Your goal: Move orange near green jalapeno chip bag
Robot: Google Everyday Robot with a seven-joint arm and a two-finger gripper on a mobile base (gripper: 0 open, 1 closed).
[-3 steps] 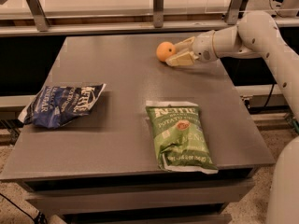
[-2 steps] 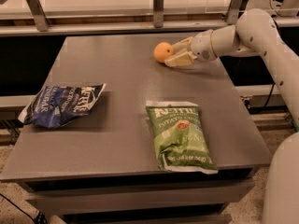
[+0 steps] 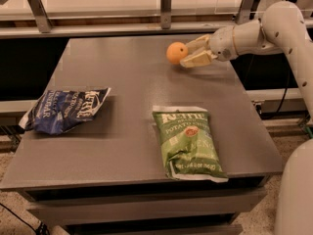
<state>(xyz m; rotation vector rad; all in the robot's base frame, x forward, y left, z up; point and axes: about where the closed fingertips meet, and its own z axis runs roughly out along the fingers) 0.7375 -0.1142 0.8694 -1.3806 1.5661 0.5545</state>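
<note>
The orange (image 3: pixel 176 52) is near the back edge of the table, a little right of centre, between the fingertips of my gripper (image 3: pixel 188 54). The gripper reaches in from the right and is closed on the orange's right side, low over the table top. The green jalapeno chip bag (image 3: pixel 189 142) lies flat near the table's front edge, right of centre, well in front of the orange and apart from it.
A dark blue Kettle chip bag (image 3: pixel 65 109) lies crumpled at the left of the grey table (image 3: pixel 127 72). A metal rail with posts (image 3: pixel 166 6) runs along the back. My white arm (image 3: pixel 288 28) comes in from the right.
The orange has shifted slightly right, nearer the ends of the fingertips. The arm has moved slightly right and up; both bags have stayed about where they were.
</note>
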